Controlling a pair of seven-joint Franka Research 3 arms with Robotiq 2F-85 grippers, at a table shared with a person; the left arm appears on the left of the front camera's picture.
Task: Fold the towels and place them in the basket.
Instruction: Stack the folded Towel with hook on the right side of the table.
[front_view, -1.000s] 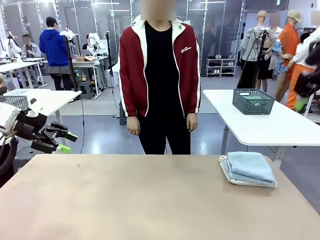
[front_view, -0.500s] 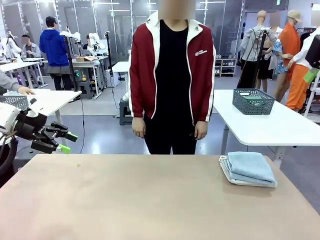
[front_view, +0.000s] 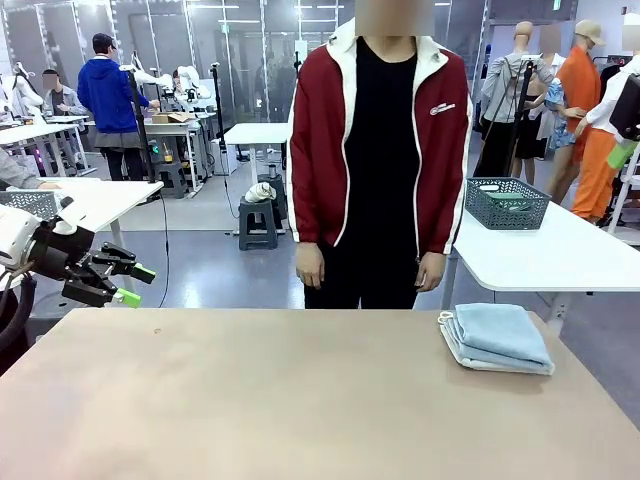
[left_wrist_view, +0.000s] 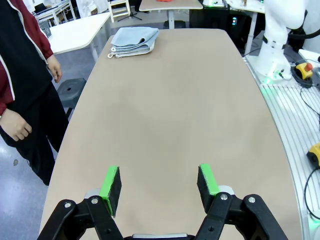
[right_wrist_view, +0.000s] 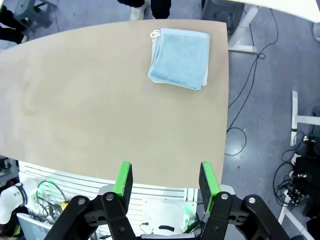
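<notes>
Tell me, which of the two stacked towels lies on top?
The light blue towel is on top; the cream-white towel shows just as an edge beneath it.

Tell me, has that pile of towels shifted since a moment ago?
No. The towels lie at the same spot by the table's far right edge.

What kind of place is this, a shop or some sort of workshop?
Probably a robot lab or testing hall. Rows of white worktables fill an open floor, a robot's left hand waits beside the tan table, and folded towels lie ready on it.
</notes>
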